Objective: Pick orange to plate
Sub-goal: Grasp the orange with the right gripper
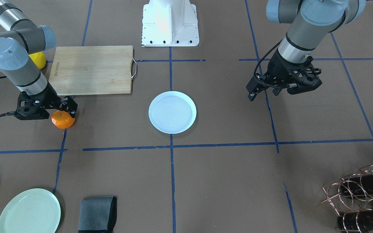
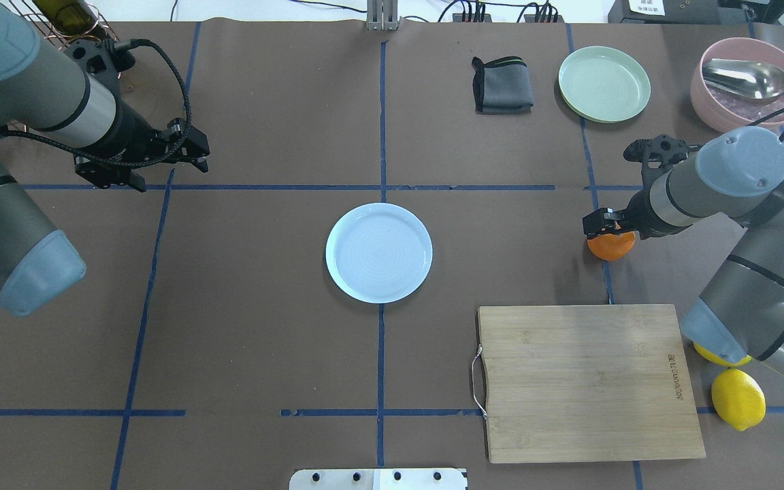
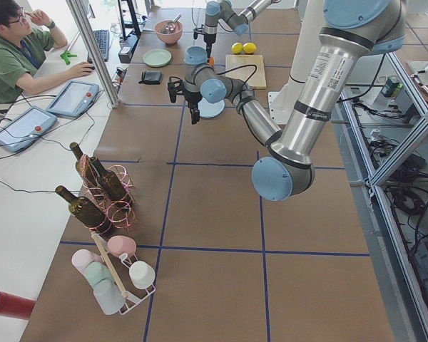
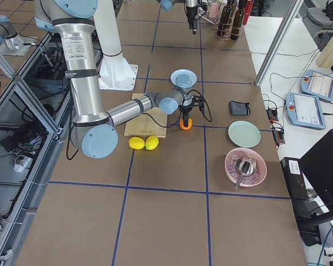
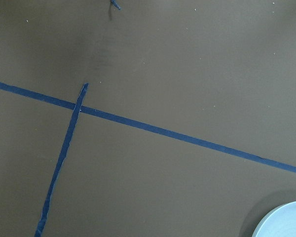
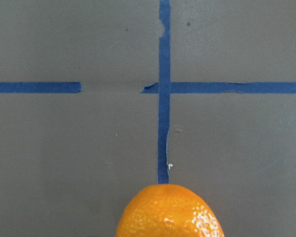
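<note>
The orange point(image 1: 63, 120) lies on the brown table on a blue tape line, beside the cutting board's corner. My right gripper point(image 1: 62, 112) comes down over the orange point(image 2: 611, 246), its fingers open, not holding it. In the right wrist view the orange point(image 6: 167, 211) fills the bottom centre and no fingers show. The white plate point(image 1: 172, 112) sits empty at the table's middle, also seen as the plate point(image 2: 378, 252) well to the orange's side. My left gripper point(image 2: 169, 173) hovers open over bare table, far from both, with nothing in it.
A wooden cutting board point(image 2: 589, 381) lies close to the orange, with two lemons point(image 2: 738, 398) by my right forearm. A pale green plate point(image 2: 604, 84), folded grey cloth point(image 2: 502, 85) and pink bowl with ladle point(image 2: 749, 82) stand beyond. A wire bottle rack point(image 1: 364, 194) is near my left arm.
</note>
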Tool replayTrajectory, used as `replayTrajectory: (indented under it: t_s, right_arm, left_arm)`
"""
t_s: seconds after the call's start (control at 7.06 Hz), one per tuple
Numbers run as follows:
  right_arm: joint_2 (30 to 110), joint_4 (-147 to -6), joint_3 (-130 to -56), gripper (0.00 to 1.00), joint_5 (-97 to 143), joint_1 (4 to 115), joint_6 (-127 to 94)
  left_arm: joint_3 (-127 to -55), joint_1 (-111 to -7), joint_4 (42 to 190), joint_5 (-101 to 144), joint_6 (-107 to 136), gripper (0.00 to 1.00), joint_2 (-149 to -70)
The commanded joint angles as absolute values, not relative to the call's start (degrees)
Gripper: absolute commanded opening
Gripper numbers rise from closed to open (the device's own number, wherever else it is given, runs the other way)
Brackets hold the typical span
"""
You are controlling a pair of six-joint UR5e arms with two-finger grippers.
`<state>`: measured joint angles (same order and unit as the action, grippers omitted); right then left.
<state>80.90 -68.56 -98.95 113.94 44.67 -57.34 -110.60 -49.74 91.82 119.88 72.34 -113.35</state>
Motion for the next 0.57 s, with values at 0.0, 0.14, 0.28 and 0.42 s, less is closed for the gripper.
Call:
replayTrajectory:
  t_s: [0.0, 0.14, 0.28, 0.42]
  right_arm:
    - [80.4, -68.5, -97.3, 1.00, 113.9, 44.0, -57.0]
    - [79.1, -68.5, -96.1, 1.00, 113.9, 44.0, -57.0]
    - [79.1, -68.5, -95.9, 0.72, 114.0, 44.0, -57.0]
    - [79.1, -68.5, -96.0, 0.21, 114.1, 44.0, -56.6]
  left_arm:
    - [-110.7, -49.7, 91.8, 119.9, 72.3, 1.00, -113.1]
    - [-110.7, -49.7, 91.8, 119.9, 72.3, 1.00, -113.0]
    - [-110.6, -49.7, 91.8, 119.9, 72.3, 1.00, -113.0]
    - [-110.6, -49.7, 91.8, 119.9, 72.3, 1.00, -113.0]
